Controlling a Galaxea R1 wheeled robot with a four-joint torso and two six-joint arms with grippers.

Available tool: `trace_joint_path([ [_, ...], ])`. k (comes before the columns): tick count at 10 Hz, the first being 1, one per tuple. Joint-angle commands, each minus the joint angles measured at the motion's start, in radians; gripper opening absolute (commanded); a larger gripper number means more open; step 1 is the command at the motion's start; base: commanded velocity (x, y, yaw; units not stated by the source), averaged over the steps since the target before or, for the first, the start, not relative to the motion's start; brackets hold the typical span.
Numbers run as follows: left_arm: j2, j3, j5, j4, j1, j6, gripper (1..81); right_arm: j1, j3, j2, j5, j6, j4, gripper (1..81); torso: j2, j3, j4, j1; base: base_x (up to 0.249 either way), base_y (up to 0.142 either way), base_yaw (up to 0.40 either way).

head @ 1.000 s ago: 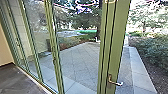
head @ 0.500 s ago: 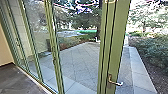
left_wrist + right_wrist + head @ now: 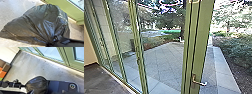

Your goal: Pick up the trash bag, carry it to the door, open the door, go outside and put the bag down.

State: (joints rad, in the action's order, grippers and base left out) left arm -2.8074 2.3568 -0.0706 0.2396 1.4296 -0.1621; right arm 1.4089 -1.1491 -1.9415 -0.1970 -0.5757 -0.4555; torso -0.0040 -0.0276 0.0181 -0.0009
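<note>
The black trash bag (image 3: 46,23) hangs over the floor, its plastic spread wide and drawn together at the neck, where my left gripper (image 3: 50,44) is shut on it. From the right wrist view, the left gripper (image 3: 23,86) meets the gathered end of the bag (image 3: 37,84), partly hidden behind the robot's dark plate. In the head view stands the green-framed door (image 3: 202,45) with a metal lever handle (image 3: 199,83); whether it is ajar, I cannot tell. The fit of the right gripper is unclear.
Tall glass panels in green frames (image 3: 140,60) run along the left. Beyond the glass lie a paved yard (image 3: 166,60) and bushes (image 3: 236,50). Brown and orange blocks (image 3: 3,73) stand by the pale wall, on the grey floor's edge.
</note>
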Motion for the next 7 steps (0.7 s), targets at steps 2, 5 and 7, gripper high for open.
trace_joint_path([
  [2, 0.012, -0.01, -0.035, -0.002, -0.07, -0.004, 1.0, -0.303, 0.203, 0.207, 0.157, 0.004, -0.07, 81.1, 0.0, 0.0, 0.0, 0.001, 0.0, 0.0, 0.0],
  [5, 0.009, -0.002, -0.034, -0.002, -0.07, -0.004, 1.0, -0.521, 0.232, 0.25, 0.289, 0.011, -0.197, 81.1, 0.0, 0.0, 0.0, 0.001, 0.0, 0.0, 0.0],
  [7, 0.003, 0.007, -0.032, -0.005, -0.07, -0.004, 1.0, -0.635, 0.23, 0.254, 0.346, 0.042, -0.272, 81.1, 0.0, 0.0, 0.0, 0.001, 0.0, 0.0, 0.0],
])
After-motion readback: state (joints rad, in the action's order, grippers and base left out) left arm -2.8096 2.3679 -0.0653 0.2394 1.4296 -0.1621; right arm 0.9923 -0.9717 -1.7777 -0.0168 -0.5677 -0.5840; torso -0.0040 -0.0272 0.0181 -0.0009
